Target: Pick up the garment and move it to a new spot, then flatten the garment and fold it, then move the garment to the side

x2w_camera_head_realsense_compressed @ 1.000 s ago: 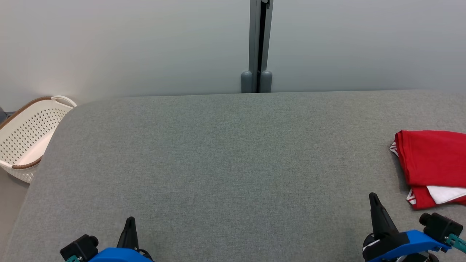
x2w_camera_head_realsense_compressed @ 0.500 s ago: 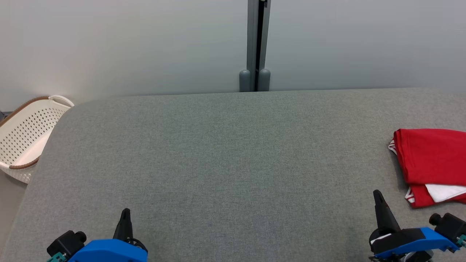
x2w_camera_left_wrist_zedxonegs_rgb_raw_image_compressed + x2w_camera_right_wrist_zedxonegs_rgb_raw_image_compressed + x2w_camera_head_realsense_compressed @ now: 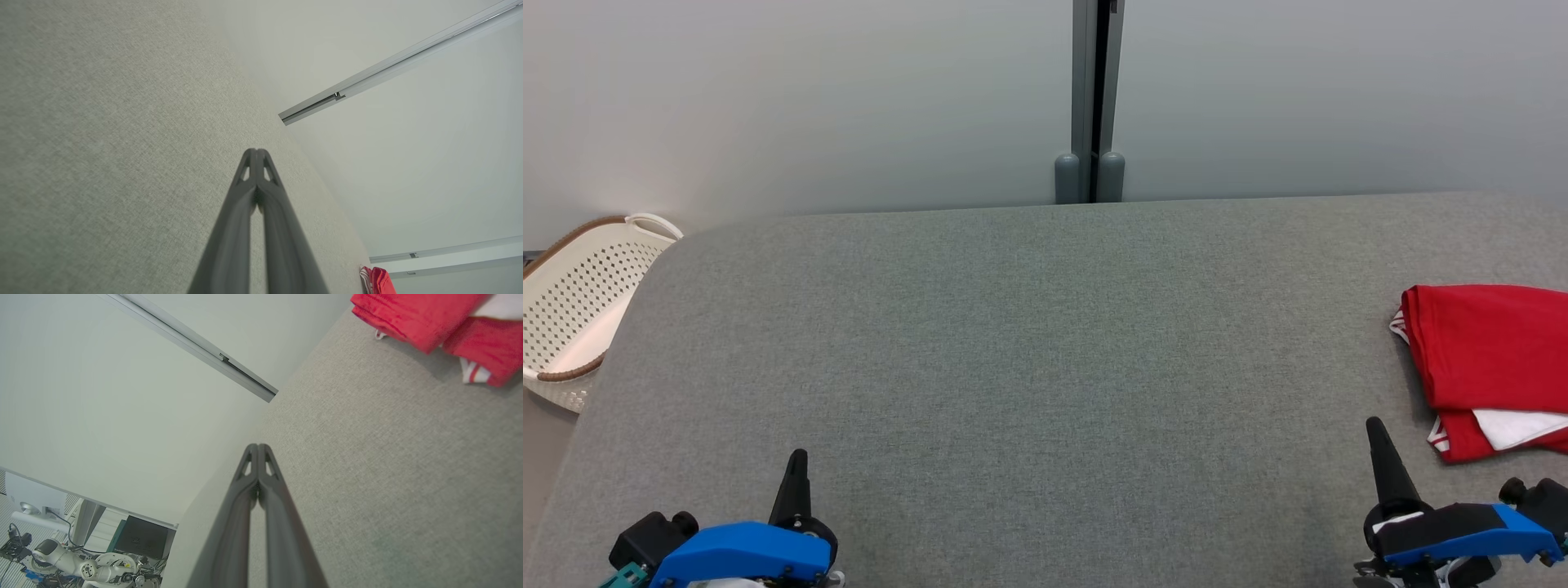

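Note:
A folded red garment (image 3: 1490, 359) with white trim lies at the right edge of the grey table (image 3: 1029, 343); it also shows in the right wrist view as the garment (image 3: 425, 318) and far off in the left wrist view as the garment (image 3: 380, 281). My left gripper (image 3: 796, 459) hovers at the lower left, shut with nothing in it, tips together (image 3: 257, 152). At the lower right my right gripper (image 3: 1376, 426) is shut and empty, tips pressed together (image 3: 258, 447), a short way left of the garment's near corner.
A white perforated basket (image 3: 572, 318) with a brown rim stands on the floor off the table's left side. A pale partition wall with a grey post (image 3: 1090, 98) runs behind the table. Another robot and equipment (image 3: 81, 563) sit beyond the wall's end.
The head view has drifted, shifting the scene slightly left and up. Both grippers have slid higher and outward in the picture, still shut. The garment lies as it did.

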